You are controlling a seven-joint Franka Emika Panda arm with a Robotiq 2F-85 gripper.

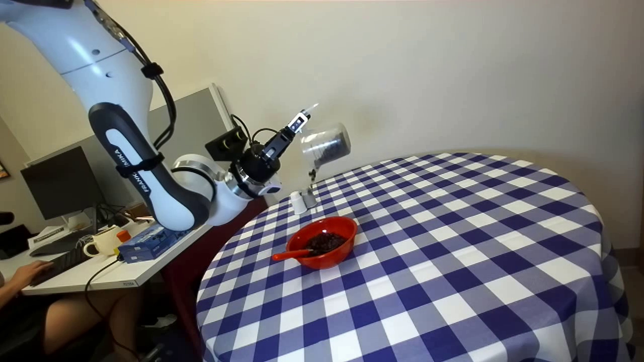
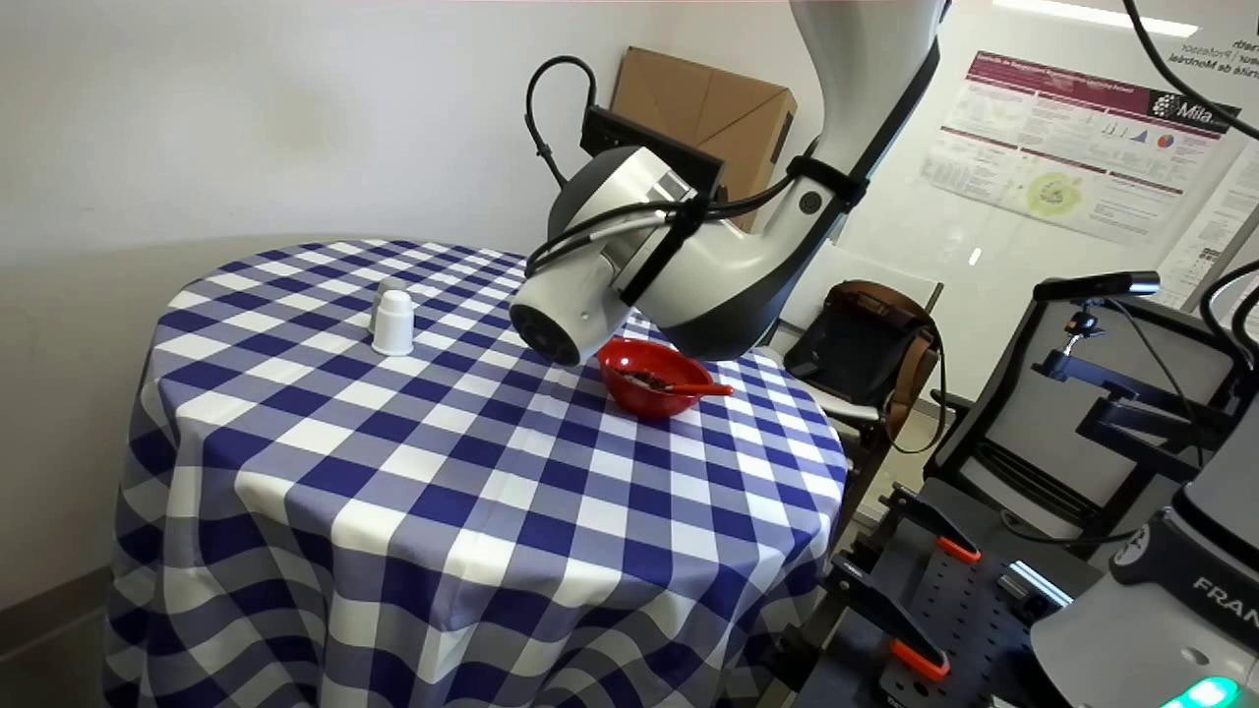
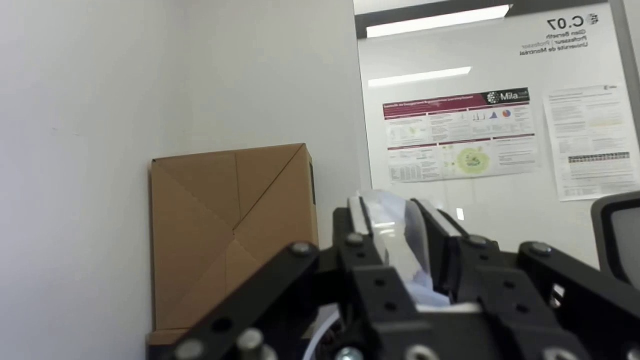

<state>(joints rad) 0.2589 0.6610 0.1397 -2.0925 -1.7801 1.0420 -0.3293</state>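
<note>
The jaws of my gripper (image 3: 395, 220) are clamped on a clear container (image 1: 329, 143). Left to right in an exterior view, I see a red spoon (image 1: 289, 255), two shakers (image 1: 298, 203) standing farther back, dark bits (image 1: 313, 174) dropping, the red bowl (image 1: 329, 261) holding the spoon, and the container, tipped in midair.

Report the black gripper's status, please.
Gripper shut on tipped, clear cylindrical plastic container. Dark pieces falling from it. White shaker apart from round red bowl, seemingly out of the way.
</note>
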